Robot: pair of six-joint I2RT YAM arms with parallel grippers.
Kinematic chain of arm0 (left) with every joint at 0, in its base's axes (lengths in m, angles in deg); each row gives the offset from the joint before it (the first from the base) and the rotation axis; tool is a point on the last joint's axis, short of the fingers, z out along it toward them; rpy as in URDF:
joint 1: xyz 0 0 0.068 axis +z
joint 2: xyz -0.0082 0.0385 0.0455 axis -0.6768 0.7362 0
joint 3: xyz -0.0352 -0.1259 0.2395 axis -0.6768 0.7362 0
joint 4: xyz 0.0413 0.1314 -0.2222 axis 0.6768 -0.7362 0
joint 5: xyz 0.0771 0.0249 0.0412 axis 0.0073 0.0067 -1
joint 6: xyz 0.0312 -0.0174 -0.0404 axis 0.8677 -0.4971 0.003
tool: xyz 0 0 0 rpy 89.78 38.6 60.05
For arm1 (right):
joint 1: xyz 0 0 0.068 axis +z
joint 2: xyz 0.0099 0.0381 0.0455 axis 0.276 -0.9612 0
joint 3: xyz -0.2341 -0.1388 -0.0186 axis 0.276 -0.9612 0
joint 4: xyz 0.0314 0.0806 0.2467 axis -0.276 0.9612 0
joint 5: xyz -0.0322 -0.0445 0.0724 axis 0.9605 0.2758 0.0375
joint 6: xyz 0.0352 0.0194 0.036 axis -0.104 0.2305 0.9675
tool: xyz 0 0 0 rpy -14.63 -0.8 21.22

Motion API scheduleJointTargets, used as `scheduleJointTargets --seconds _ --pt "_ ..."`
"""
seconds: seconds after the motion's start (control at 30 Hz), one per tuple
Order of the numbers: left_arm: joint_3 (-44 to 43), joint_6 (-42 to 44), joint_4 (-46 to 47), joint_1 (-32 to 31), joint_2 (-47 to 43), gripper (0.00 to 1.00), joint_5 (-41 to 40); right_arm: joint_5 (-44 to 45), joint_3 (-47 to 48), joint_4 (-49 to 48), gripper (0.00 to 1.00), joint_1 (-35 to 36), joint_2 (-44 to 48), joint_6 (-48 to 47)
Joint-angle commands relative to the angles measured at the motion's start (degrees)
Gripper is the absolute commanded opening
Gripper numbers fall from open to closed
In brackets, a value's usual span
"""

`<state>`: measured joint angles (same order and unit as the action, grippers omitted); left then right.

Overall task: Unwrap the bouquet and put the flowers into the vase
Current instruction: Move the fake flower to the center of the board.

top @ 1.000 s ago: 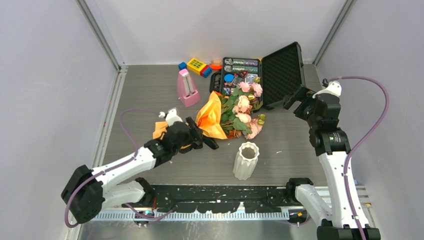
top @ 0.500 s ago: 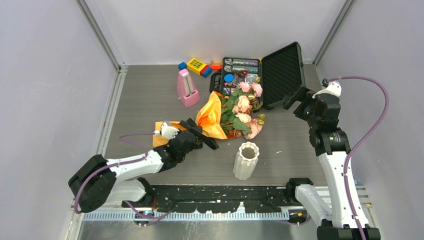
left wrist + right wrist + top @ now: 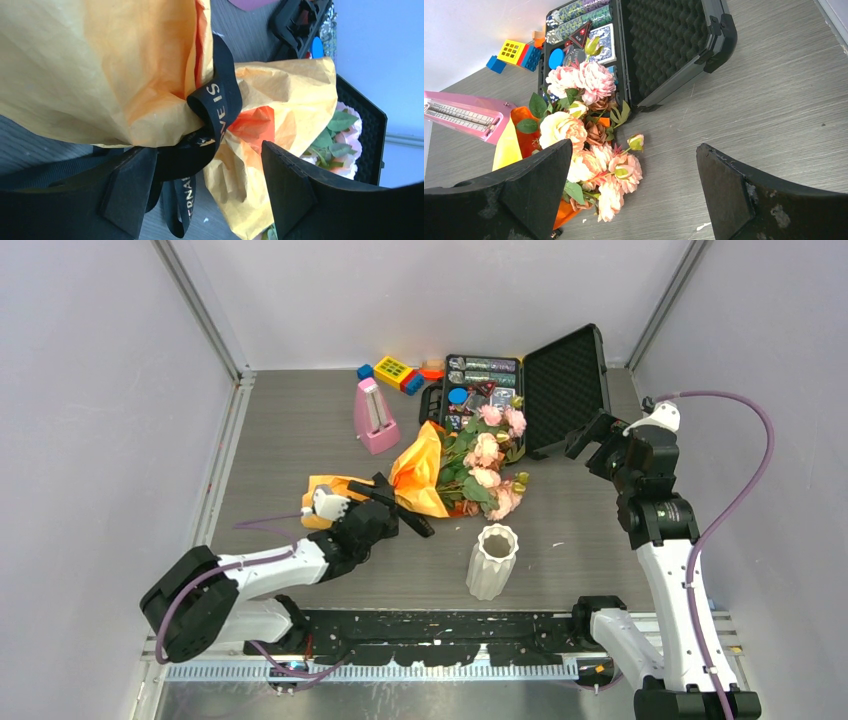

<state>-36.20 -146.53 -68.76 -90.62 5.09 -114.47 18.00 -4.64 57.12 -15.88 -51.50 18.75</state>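
Grey table (image 3: pixel 300 440) boards fill the floor, with pale walls (image 3: pixel 120 390) all around. Two white and black arms reach in from the near edge.

At the back sits a big black case (image 3: pixel 565 380) with its lid open and small things inside. The bouquet (image 3: pixel 440 475) lies on its side in the middle of the table. Its flowers (image 3: pixel 487 475) point to the case and their tops touch its edge. The orange paper (image 3: pixel 420 475) is wrapped around the stems.

The left gripper (image 3: pixel 395 508) is low by the paper end of the bouquet. Its fingers (image 3: pixel 130 190) are spread wide on each side of the black ribbon (image 3: pixel 215 110), which is tied in a knot, and they do not pinch it. The right gripper (image 3: pixel 598 442) is up in the air beside the case, fingers (image 3: pixel 724 195) wide apart, holding nothing.

The white vase (image 3: pixel 492 562) stands up near the front, just apart from the bouquet. A pink metronome (image 3: pixel 374 417) stands behind the bouquet. Small toy blocks (image 3: pixel 396 372) lie at the back.
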Motion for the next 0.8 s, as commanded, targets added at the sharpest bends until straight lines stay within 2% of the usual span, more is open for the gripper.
scheduleJointTargets --seconds 0.0,0.13,0.33,0.53,0.63,0.77 --pt "0.9 1.7 4.2 3.2 1.6 0.77 -1.0 -0.8 0.1 -0.5 1.00 -0.1 0.0 -0.5" --pt "2.1 4.5 9.8 7.8 4.3 0.75 5.3 -0.9 0.1 -0.6 1.00 -0.1 0.1 -0.5" --pt "1.3 10.0 12.2 10.7 7.2 0.64 7.3 -1.0 0.4 -0.2 1.00 -0.1 0.0 -0.5" --pt "1.8 13.6 15.6 15.3 8.7 0.43 11.0 -0.9 0.6 0.0 1.00 -0.1 -0.1 -0.5" --pt "1.9 18.0 18.5 18.5 9.4 0.32 14.4 -1.0 0.8 0.3 1.00 -0.1 -0.1 -0.5" --pt "1.1 24.1 19.4 23.6 9.5 0.25 20.5 -0.9 0.9 0.4 1.00 -0.1 -0.1 -0.6"
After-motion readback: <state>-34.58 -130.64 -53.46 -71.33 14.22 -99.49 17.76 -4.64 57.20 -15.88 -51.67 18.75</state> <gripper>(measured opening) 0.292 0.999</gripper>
